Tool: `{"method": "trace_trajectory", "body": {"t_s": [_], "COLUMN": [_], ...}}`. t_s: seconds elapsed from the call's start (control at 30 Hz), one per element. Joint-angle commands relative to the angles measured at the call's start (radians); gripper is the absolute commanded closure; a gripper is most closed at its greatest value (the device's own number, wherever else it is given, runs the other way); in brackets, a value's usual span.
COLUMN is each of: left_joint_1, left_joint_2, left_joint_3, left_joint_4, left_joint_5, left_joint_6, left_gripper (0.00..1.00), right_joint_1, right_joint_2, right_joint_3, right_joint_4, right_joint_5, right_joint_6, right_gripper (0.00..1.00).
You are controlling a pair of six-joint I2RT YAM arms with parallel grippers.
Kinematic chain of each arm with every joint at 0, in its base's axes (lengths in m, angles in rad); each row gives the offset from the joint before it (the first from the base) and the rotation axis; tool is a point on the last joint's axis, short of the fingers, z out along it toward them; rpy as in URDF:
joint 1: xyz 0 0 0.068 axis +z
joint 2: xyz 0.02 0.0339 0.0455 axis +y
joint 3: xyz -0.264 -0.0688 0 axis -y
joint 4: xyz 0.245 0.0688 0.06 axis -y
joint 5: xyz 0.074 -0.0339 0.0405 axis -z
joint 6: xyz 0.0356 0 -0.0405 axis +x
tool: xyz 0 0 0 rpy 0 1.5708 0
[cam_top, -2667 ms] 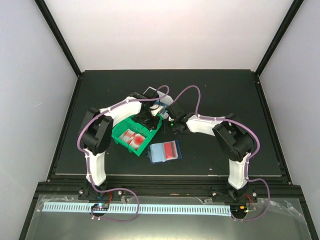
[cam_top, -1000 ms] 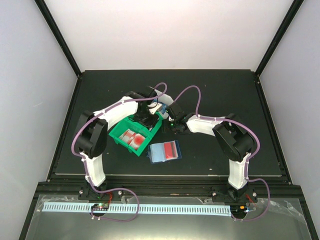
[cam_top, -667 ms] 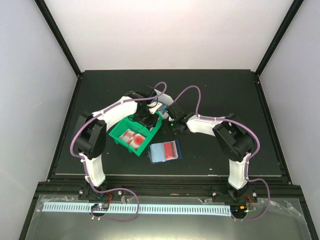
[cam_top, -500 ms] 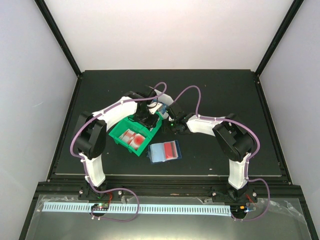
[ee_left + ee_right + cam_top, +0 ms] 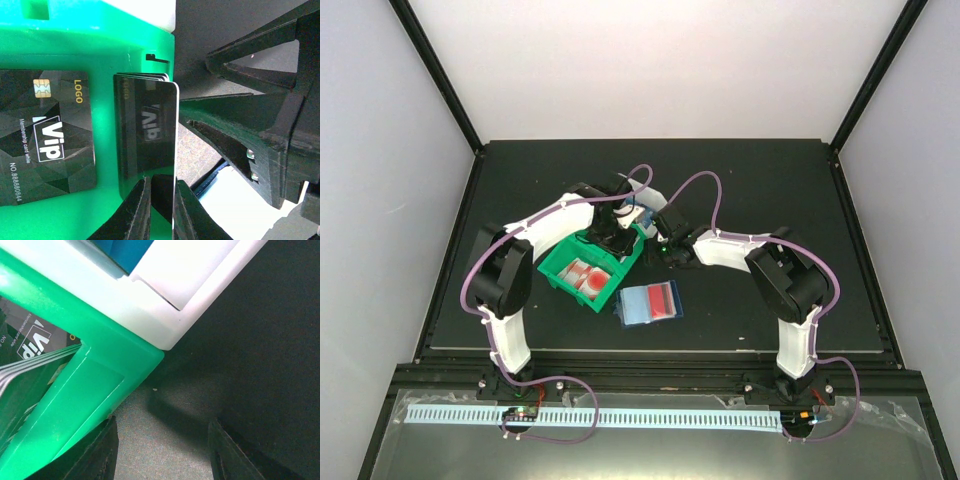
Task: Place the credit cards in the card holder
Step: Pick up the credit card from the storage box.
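room: plain white walls [image 5: 670,70] box in the whole rig, nothing else around
tabletop: matte black [image 5: 770,190], looks flat and a bit grippy
green bin [image 5: 552,268]: sits mid-tabletop with a white bin [image 5: 190,270] butted against its far corner
card holder [image 5: 638,305]: lies open on the tabletop just in front of the green bin, with a red card [image 5: 663,298] on its right half
right claw [image 5: 162,450]: released, nothing in it, parked right at the green bin's corner
left claw [image 5: 161,189]: down inside the bin, clenched on the black VIP cards [image 5: 145,130] standing on edge
spare black card [image 5: 47,135]: flat on the bin floor
what could go wrong: I count several card edges in that pinch, so extras might ride up and drop. The bin wall could also snag them.
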Motion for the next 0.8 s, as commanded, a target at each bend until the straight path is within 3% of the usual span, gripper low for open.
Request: {"method": "trace_trajectory", "body": {"t_s": [0.0,0.77], "left_joint_1": [-0.01,-0.01], "left_joint_2": [-0.008,-0.012], "left_joint_3": [-0.007,-0.02], "left_joint_4": [-0.007,-0.007], "left_joint_5": [0.087,0.117], "left_joint_6": [0.004,0.011], "left_gripper": [0.86,0.83], "right_joint_1": [0.0,0.001], "right_joint_2": [0.029,0.037], "right_joint_3": [-0.03,-0.027], "right_joint_4": [-0.055,-0.057], "right_joint_5": [-0.002,-0.006], "right_joint_6": [0.011,0.005], "right_gripper": [0.48,0.48]}}
